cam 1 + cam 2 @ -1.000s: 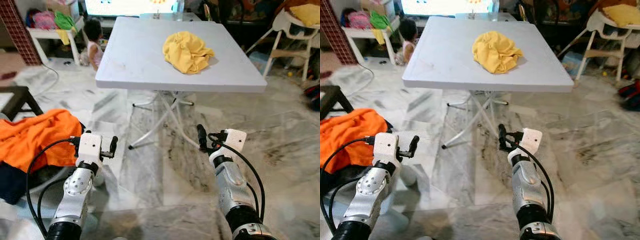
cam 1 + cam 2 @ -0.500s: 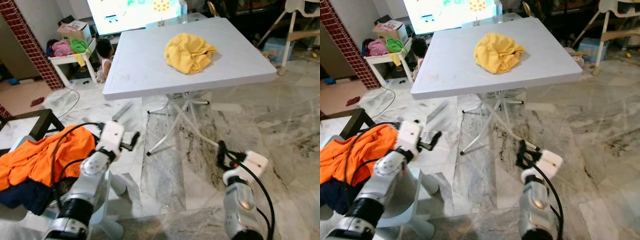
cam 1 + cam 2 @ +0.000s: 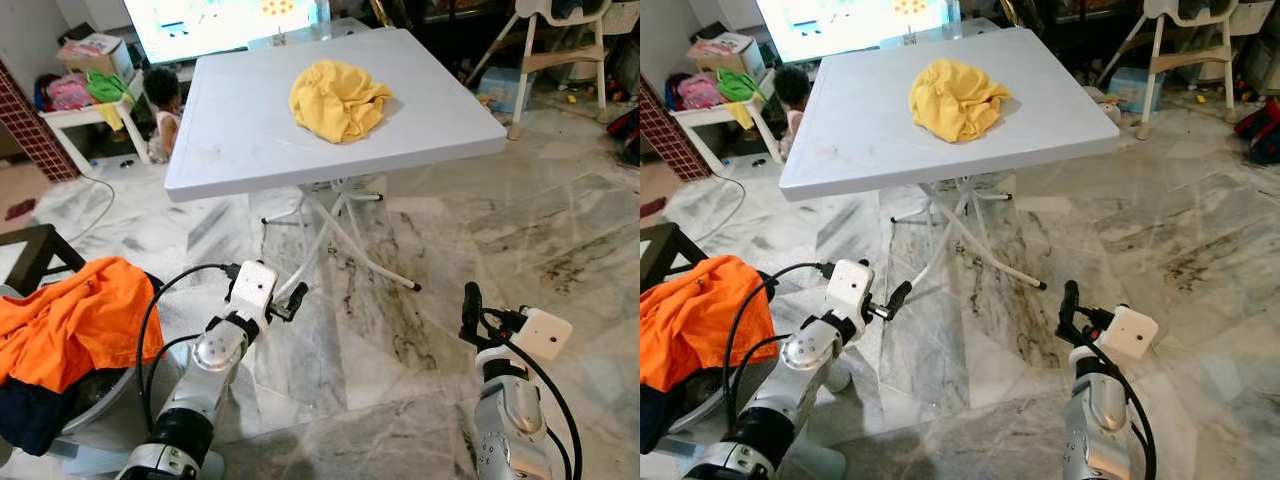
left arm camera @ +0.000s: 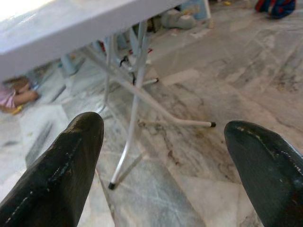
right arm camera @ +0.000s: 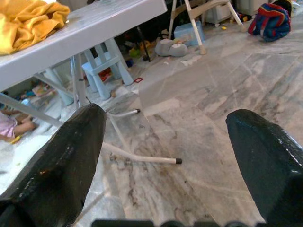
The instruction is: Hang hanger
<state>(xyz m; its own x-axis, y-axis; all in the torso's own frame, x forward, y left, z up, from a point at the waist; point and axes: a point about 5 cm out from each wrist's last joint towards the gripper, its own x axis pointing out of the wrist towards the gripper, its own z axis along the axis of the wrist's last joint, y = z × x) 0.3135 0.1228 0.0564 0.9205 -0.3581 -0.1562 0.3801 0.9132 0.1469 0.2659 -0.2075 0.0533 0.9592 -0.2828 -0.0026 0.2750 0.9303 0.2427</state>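
A crumpled yellow garment [image 3: 335, 98] lies on the white folding table [image 3: 240, 130] ahead of me. An orange garment [image 3: 70, 320] is heaped over dark clothes in a basket at my left. My left gripper [image 3: 286, 300] is held low in front of the table's crossed legs [image 4: 132, 104]. Its fingers [image 4: 57, 175] stand wide apart with nothing between them. My right gripper [image 3: 476, 308] hangs over the marble floor to the right, and its fingers [image 5: 61, 165] are also spread open and empty.
A person [image 3: 160, 95] sits on the floor behind the table's left corner, beside a low white shelf of toys [image 3: 80, 105]. A high chair [image 3: 560, 45] stands back right. A dark bench [image 3: 30, 255] is at the left. A blue stool [image 5: 102, 71] sits under the table.
The whole picture has shifted, so the camera has moved. Both arms sit further right in the picture than a second ago. Both grippers remain empty.
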